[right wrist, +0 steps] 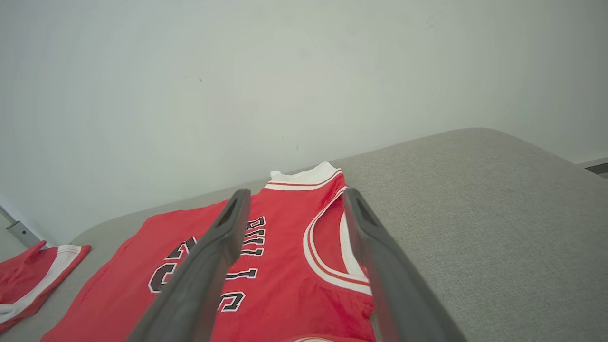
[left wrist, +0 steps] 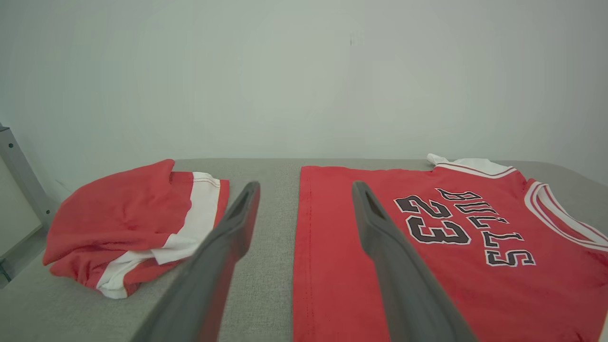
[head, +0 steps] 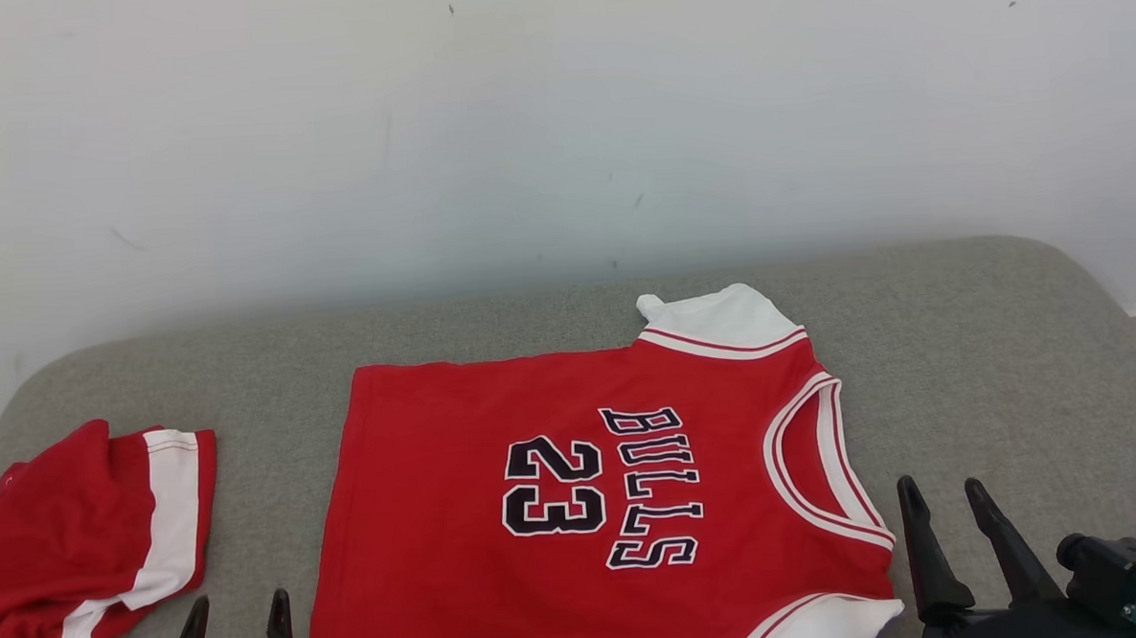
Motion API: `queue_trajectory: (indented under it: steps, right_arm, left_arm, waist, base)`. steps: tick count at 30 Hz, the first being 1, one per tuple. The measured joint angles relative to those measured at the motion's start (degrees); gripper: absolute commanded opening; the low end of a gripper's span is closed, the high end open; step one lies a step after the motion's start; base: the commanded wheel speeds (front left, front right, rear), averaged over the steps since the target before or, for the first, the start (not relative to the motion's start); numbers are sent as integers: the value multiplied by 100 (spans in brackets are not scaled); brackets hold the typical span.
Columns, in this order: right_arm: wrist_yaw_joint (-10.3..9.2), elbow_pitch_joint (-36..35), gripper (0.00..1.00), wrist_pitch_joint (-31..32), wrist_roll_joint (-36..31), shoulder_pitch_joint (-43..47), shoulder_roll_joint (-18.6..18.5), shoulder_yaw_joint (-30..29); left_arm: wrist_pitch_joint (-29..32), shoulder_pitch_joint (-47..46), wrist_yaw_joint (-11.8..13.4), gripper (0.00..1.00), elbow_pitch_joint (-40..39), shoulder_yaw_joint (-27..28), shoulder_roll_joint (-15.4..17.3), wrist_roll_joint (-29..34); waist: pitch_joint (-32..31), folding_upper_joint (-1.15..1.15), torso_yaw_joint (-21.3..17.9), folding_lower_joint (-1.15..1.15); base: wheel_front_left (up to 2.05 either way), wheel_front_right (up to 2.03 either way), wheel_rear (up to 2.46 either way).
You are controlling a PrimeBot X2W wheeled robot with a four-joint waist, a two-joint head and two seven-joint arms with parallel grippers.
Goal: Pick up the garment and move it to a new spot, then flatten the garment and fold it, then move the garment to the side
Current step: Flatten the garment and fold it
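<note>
Jersey is lying flat mid-tabletop, neck toward 3 o'clock, hem toward 9. Both grippers are spread wide with nothing in them. The left gripper sits by the hem corner around 7, and the right gripper is just off the collar at 4. My guess is they're at opposite ends so each can pinch an edge for the fold. The red shorts sit bundled at 9, well out of the way.
</note>
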Motion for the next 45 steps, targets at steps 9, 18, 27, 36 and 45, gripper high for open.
queue_trajectory:
  steps: [9, 18, 27, 36, 45]
  right_arm:
    - [49, 213, 100, -174, -64, 99, -4, -41]
    - [145, 291, 100, -269, -64, 83, 15, 48]
    - [159, 371, 100, -326, -64, 83, 16, 63]
    - [200, 409, 100, -368, -98, 79, 14, 100]
    - [199, 247, 100, -249, -192, 79, -131, 124]
  left_arm:
    - [308, 168, 43, 100, -23, 85, -14, -49]
    - [510, 183, 44, 100, -165, 85, -42, -52]
    - [659, 200, 48, 100, -287, 102, -46, -52]
    - [805, 205, 49, 100, -413, 99, -81, -51]
    - [1033, 319, 75, 100, -576, 164, -94, -35]
  waist:
    - [3, 0, 49, 0]
    - [22, 0, 173, 0]
    - [40, 0, 215, 0]
    - [62, 0, 262, 0]
    - [80, 0, 280, 0]
  base:
    - [0, 0, 0]
    - [0, 0, 0]
    - [0, 0, 0]
    - [0, 0, 0]
    - [0, 0, 0]
